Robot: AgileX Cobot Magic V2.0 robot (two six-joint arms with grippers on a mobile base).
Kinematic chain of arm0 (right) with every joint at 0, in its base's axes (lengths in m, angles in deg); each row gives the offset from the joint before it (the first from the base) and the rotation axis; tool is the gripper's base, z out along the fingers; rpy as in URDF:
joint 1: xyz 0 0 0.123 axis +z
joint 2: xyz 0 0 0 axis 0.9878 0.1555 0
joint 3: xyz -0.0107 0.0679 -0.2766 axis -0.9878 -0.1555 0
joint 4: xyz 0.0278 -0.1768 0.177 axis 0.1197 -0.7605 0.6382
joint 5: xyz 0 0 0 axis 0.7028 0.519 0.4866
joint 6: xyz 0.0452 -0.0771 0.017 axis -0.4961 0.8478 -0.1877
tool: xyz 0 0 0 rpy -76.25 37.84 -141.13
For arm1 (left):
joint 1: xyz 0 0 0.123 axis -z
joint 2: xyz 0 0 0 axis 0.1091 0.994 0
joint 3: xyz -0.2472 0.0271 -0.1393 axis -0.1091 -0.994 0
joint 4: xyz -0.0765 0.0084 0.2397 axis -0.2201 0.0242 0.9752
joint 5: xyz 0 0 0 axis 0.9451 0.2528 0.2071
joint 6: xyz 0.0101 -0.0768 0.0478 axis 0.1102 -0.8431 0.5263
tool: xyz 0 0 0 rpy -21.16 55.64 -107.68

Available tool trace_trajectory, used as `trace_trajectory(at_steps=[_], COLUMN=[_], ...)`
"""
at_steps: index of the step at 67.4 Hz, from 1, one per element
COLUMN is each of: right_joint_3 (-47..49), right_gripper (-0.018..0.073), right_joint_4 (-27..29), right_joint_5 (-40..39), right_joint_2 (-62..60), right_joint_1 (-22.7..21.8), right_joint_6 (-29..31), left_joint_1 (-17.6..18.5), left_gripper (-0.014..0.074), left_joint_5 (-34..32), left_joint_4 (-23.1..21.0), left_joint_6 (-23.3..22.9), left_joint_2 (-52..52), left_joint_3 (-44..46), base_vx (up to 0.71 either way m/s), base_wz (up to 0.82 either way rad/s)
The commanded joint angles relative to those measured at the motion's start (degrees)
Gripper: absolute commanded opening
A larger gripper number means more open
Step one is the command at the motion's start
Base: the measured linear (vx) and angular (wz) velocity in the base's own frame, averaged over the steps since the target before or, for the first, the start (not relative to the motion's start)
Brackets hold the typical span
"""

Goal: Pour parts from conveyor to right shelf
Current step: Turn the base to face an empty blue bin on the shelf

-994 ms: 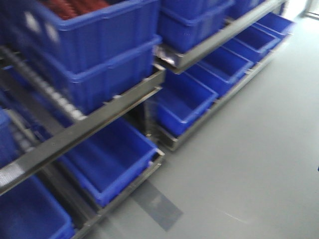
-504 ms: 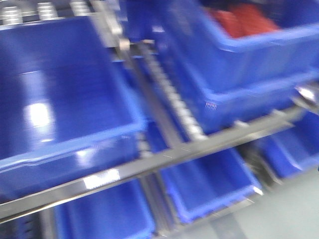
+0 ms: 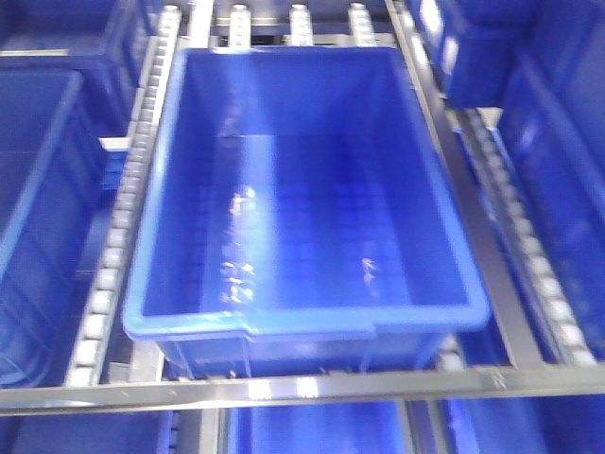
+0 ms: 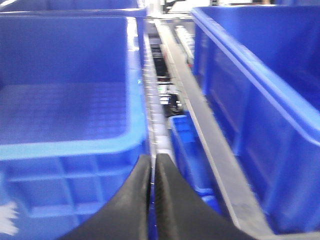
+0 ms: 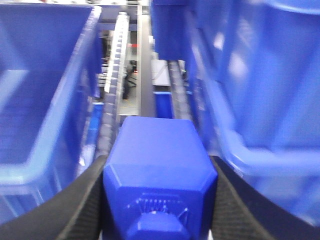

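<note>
- The blue part (image 5: pixel 159 150), a chunky block with bevelled corners, sits at 6 o'clock in the right wrist view. It is pinched between the black fingers (image 5: pixel 82 205) of the right gripper (image 5: pixel 159 162), which press on its two sides.
- Beyond it, toward 12 o'clock, a roller track (image 5: pixel 116 65) of the steel shelf (image 3: pixel 312 386) runs away between bins. One blue bin (image 5: pixel 45 100) lies at 9 o'clock and a second bin (image 5: pixel 250 75) at 3 o'clock.
- The left gripper (image 4: pixel 151 162) is at 6 o'clock in its own view. Its dark fingers (image 4: pixel 175 205) are pressed together tip to tip and point along the gap between two more bins.
- In the front view, a deep glossy central bin (image 3: pixel 156 236) fills the middle, its gridded floor showing under glare. Roller tracks flank it at 9 and 3 o'clock, and a steel rail crosses at 6 o'clock.
</note>
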Motion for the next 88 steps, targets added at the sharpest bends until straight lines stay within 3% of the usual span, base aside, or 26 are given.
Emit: trace_trajectory(at_steps=[1, 88], right_joint_3=[1.7, 1.7], right_gripper=[-0.0005, -0.0005], right_joint_4=[-0.1, -0.1], right_joint_5=[-4.6, -4.6], right_joint_2=[0.6, 0.6], right_joint_1=[0.0, 0.0], right_joint_6=[0.5, 0.5], left_joint_1=[0.3, 0.3], left_gripper=[-0.0006, -0.0006], left_joint_5=[-4.1, -4.1], left_joint_4=[-0.1, -0.1], left_joint_6=[-0.4, -0.4], left_joint_2=[-0.3, -0.3], left_joint_3=[1.1, 1.1], base_vx=[0.12, 0.12], base_wz=[0.24, 0.04])
